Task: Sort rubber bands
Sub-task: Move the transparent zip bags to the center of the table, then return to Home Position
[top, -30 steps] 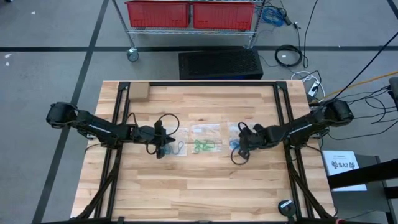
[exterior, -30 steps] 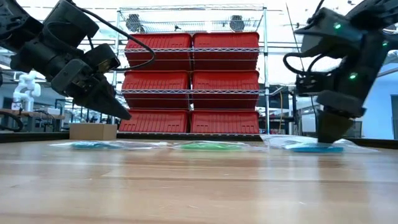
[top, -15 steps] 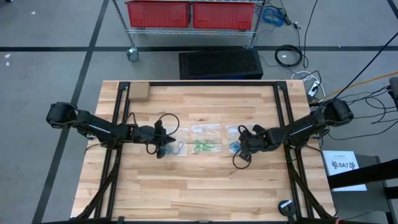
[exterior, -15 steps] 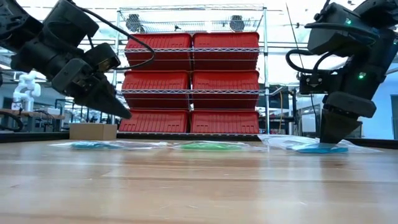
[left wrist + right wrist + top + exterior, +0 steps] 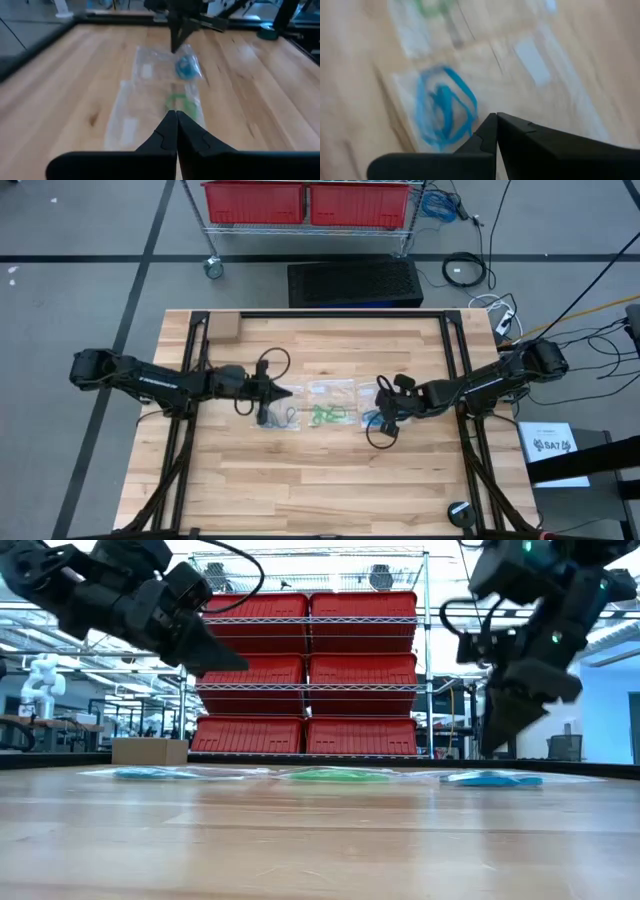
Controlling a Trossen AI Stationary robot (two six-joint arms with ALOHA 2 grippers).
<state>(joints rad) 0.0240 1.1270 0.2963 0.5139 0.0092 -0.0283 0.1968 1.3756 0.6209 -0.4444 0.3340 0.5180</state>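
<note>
Clear plastic bags [image 5: 330, 404] (rubber bands [image 5: 325, 415] inside) between closed, empty left end effector [image 5: 288, 392] and right end effector [image 5: 377, 404].

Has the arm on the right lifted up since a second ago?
Yes. In the low view the right gripper was down at the blue rubber bands in their bag; now it hangs clear above them, level with the lowest red bins behind.

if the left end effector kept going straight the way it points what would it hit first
Probably the green rubber bands in their clear bag, lying just past the shut left end effector. The blue rubber bands and the right end effector sit farther along that line. Depth is uncertain, since it hangs above the table.
</note>
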